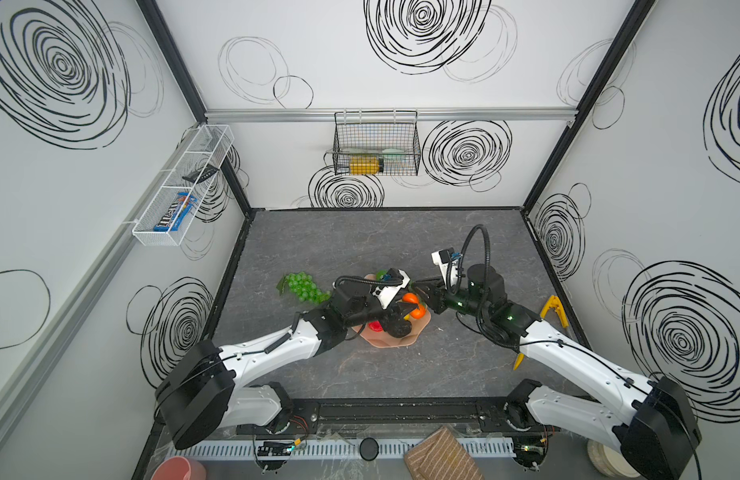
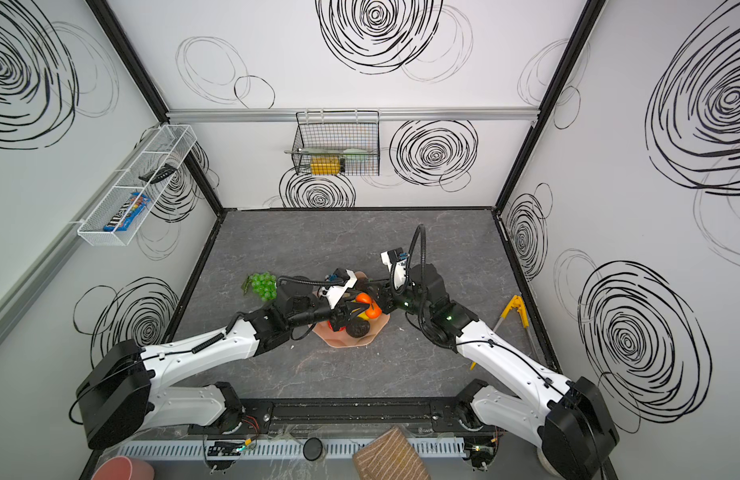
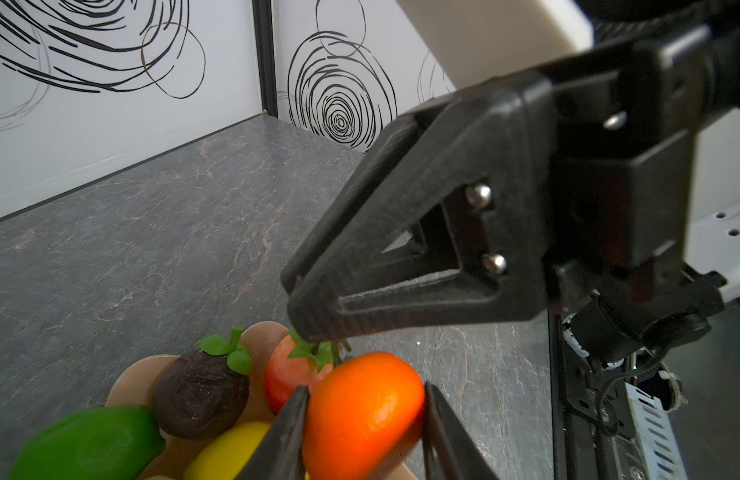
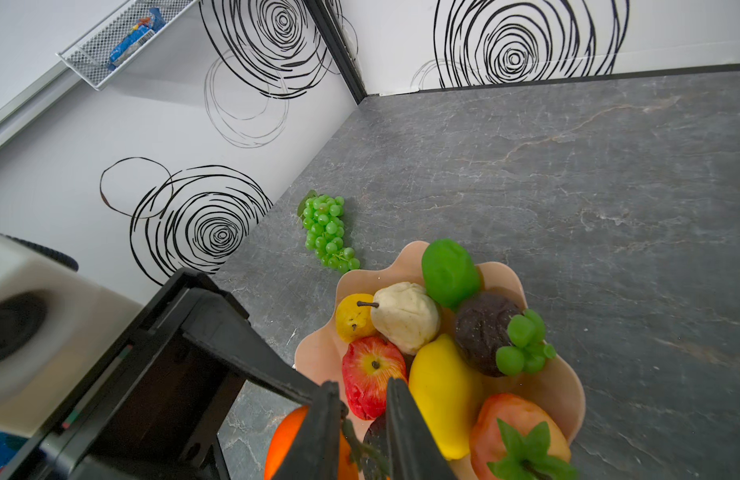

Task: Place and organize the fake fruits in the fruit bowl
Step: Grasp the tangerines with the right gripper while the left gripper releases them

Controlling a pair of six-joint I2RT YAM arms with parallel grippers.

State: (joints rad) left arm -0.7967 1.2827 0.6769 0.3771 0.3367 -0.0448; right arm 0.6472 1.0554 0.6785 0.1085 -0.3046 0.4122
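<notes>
The left gripper (image 3: pixel 366 392) is clenched on a glossy orange plastic fruit (image 3: pixel 362 415), one black finger (image 3: pixel 289 432) pressed against each side, and holds it over the right part of the wide, shallow peach-pink fruit bowl with a wavy rim (image 4: pixel 567 386), as both top views show. The right gripper (image 4: pixel 362 384) reaches in from the opposite side, its tip just above the orange. Its jaws stand a narrow slit apart with a thin green leafy stalk (image 4: pixel 355 444) between them, and I cannot tell whether they pinch it. Crowded together inside the bowl lie a red plastic apple (image 4: pixel 370 374), a yellow lemon (image 4: pixel 443 395), a small yellow pear (image 4: pixel 353 318), a lumpy beige fruit (image 4: pixel 405 318), a green lime (image 4: pixel 449 270), a dark brown fruit with green leaves (image 4: pixel 482 332) and a red-orange fruit with a green leafy top (image 4: pixel 518 424). A bunch of green plastic grapes (image 1: pixel 303 286) lies outside the bowl on the grey marbled counter (image 1: pixel 360 249), just beside the bowl's left rim. Yellow-handled tongs (image 1: pixel 554 311) lie on the counter well apart to the right, partly hidden by the right arm
</notes>
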